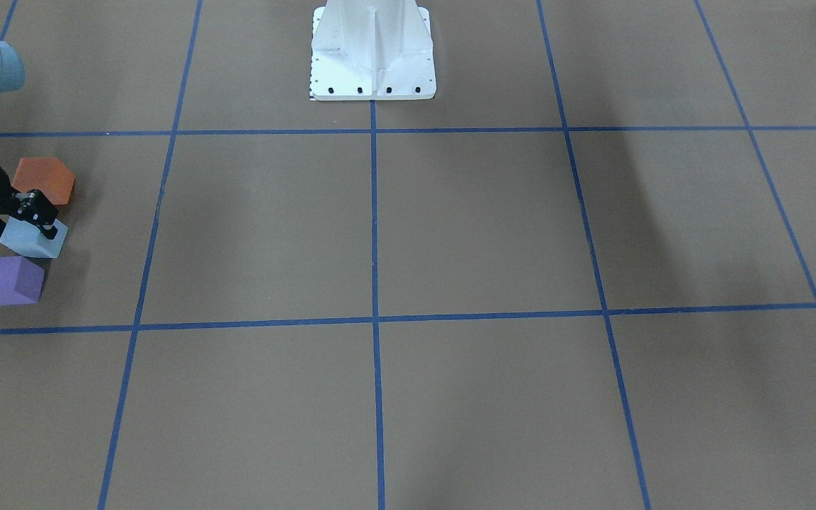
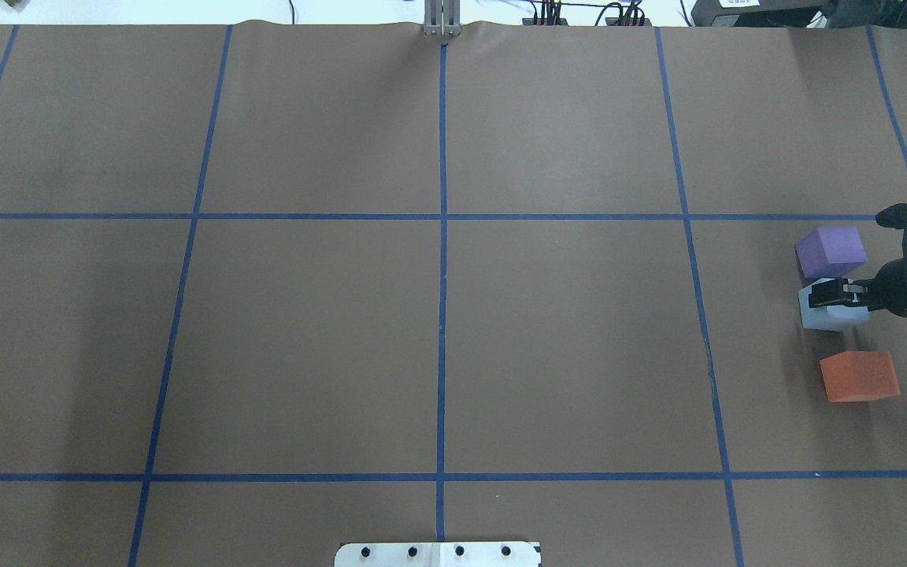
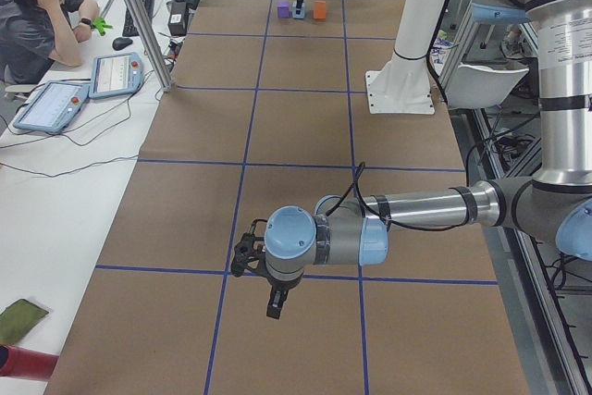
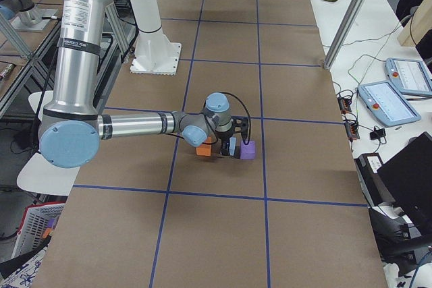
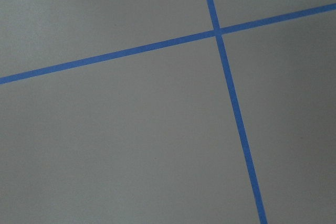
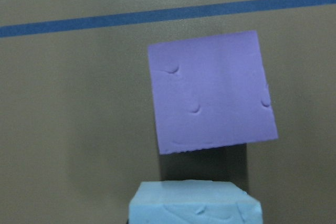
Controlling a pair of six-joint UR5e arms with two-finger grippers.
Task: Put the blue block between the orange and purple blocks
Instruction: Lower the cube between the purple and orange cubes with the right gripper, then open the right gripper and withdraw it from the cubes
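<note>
The light blue block (image 2: 831,316) sits between the purple block (image 2: 831,248) and the orange block (image 2: 859,376) at the table's far right, close to the purple one. My right gripper (image 2: 831,295) is opening at the blue block's top. In the front view the gripper (image 1: 34,211) releases the blue block (image 1: 32,239) between the orange block (image 1: 43,178) and the purple block (image 1: 9,280). The right wrist view shows the blue block (image 6: 194,203) just below the purple block (image 6: 210,93). My left gripper (image 3: 275,301) hangs over bare table far away; I cannot tell its state.
The white robot pedestal (image 1: 372,53) stands at the table's middle on the robot's side. Blue tape lines (image 2: 442,236) grid the brown table. An operator (image 3: 37,16) sits at a side desk with tablets (image 3: 116,73).
</note>
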